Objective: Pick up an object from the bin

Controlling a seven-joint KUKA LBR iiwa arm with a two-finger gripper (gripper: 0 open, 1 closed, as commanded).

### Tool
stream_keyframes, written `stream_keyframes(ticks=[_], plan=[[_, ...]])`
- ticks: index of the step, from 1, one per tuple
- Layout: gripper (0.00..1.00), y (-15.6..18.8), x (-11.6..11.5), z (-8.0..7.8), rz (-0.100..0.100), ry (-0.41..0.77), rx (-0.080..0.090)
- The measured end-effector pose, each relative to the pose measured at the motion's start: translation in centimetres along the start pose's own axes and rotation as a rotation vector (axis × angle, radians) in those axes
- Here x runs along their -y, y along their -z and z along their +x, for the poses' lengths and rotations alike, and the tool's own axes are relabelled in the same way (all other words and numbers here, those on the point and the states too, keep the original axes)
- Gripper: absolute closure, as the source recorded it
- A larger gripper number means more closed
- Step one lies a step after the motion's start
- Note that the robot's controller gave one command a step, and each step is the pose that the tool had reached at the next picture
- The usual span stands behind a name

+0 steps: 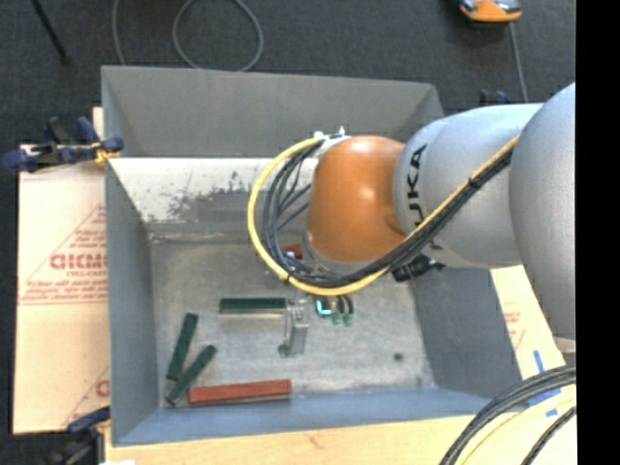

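In the camera view the grey bin [126,289] has only a few loose things on its floor. The arm [484,192] comes in from the right. Its orange cover [354,197] hangs over the middle of the bin, ringed by a loop of yellow and dark cables [260,211].

Below the cover, the gripper [293,341] points down at the floor, a little left of the middle. It shows as one narrow grey piece, and whether it is open or closed cannot be told. Nothing can be seen held in it.

The nearest thing to the gripper is a dark green bar [250,305], lying flat and level across the view just to the gripper's left. The bar's right end reaches the gripper's upper part. Whether the two touch cannot be told.

Well apart from the gripper, near the bin's lower left corner, lie two more green sticks. The steep stick [181,343] stands nearly up and down in the view. The slanted stick [193,369] leans to the right, and their lower ends meet close to the left wall.

A red-brown strip [239,391] lies flat along the front wall, with its left end just beside those lower ends.
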State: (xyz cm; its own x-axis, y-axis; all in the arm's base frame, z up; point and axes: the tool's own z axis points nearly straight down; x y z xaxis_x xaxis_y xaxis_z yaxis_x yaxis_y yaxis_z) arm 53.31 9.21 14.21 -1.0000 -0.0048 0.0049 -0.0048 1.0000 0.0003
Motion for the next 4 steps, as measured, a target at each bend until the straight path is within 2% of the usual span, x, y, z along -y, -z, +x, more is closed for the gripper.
stream_keyframes(ticks=[1,2,3,4], plan=[[0.00,-7.5,-0.5,-6.0,-0.001,0.000,0.008],[0.00,-4.0,-1.8,-5.7,-0.002,-0.066,0.014],[0.00,-4.1,-0.1,-5.7,-0.001,-0.177,0.009],[0.00,-7.3,-1.8,-4.6,-0.001,-0.210,0.004]])
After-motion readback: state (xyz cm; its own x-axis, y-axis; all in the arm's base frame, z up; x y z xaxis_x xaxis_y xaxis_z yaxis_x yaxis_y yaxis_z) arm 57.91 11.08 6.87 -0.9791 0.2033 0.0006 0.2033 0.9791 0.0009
